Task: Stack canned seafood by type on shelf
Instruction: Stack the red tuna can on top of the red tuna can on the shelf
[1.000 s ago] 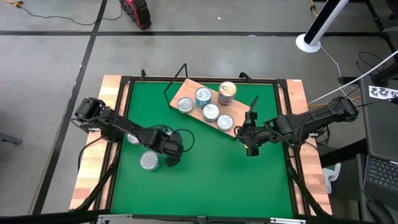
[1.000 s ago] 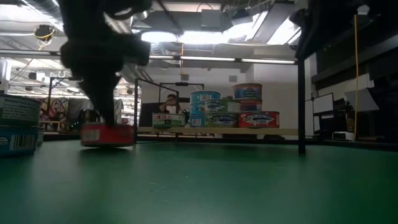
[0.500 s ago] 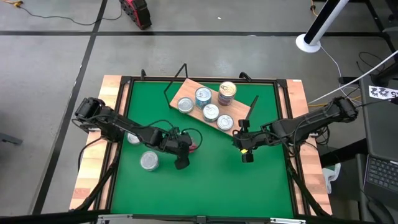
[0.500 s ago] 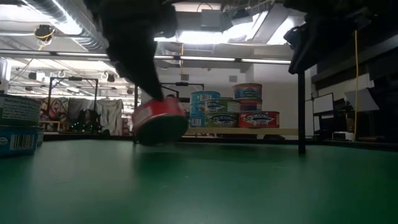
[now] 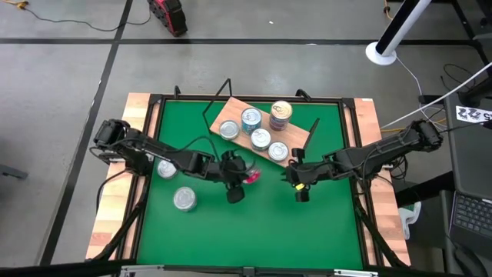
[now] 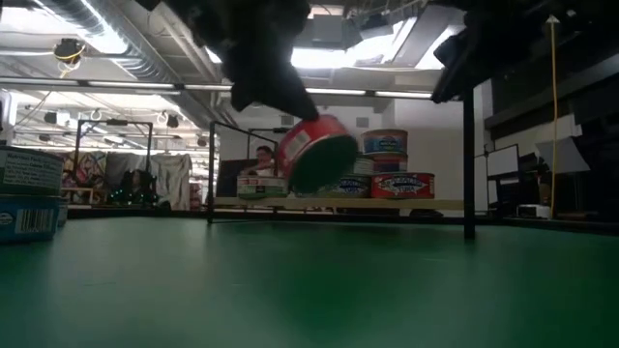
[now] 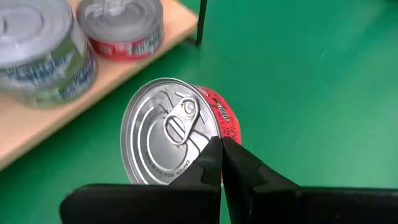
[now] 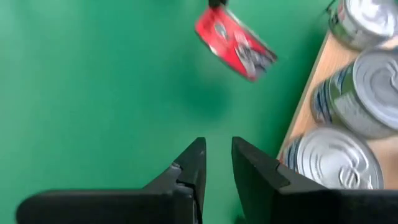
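While left gripper (image 7: 221,152) is clenching rim of red-labelled tin (image 7: 177,130), tin is hanging tilted above green mat (image 5: 254,223), lid facing back toward wrist. Shelf (image 5: 231,115) is lying just beyond tin, up and to right in high view, its near end closest. Red-labelled tin already on shelf (image 7: 122,30) is sitting nearest, likely matching stack target. Right gripper (image 8: 216,163) is waiting beside shelf's near end, fingers slightly parted, grasping nothing, pointing toward carried tin. More tins (image 5: 184,199), two of them stacked, are resting on mat's left side.

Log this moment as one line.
left gripper: shut on red tin, lifted, tilted | right gripper: empty, near shelf
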